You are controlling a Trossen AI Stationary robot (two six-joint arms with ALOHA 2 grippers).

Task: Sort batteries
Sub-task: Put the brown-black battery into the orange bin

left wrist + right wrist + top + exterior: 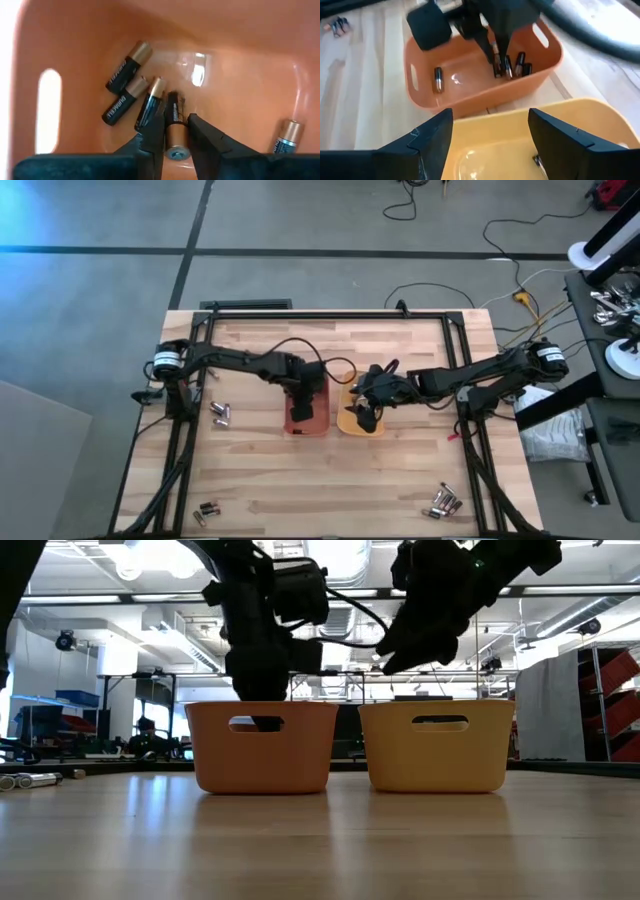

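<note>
Left tool is down inside the orange rectangular plastic tray, fingers clenched on one dark cylindrical battery with a coppery end; that cell stands between the two dark fingers, coppery end toward the camera. Right wrist view confirms it: left tool reaches to the tray floor, tips among the cells.

Just beside the held cell, three more dark copper-banded batteries lie loose on the tray floor, close together and at slanted angles; one of them touches or nearly touches the held cell. A fifth dark battery lies well apart from the left tool, near the far tray wall.

Right tool hovers over the yellow rectangular plastic tray, fingers spread wide, released, holding nothing. A small silvery object shows on the yellow tray floor just by one finger; can't tell what it is.

In the high view the two trays sit side by side at the middle of the light wooden table, orange under the left tool, yellow under the right tool.

Loose batteries on the table, all well apart from both tools: a small group on the left arm's side, a pair at the near left corner, a silvery cluster at the near right corner.
</note>
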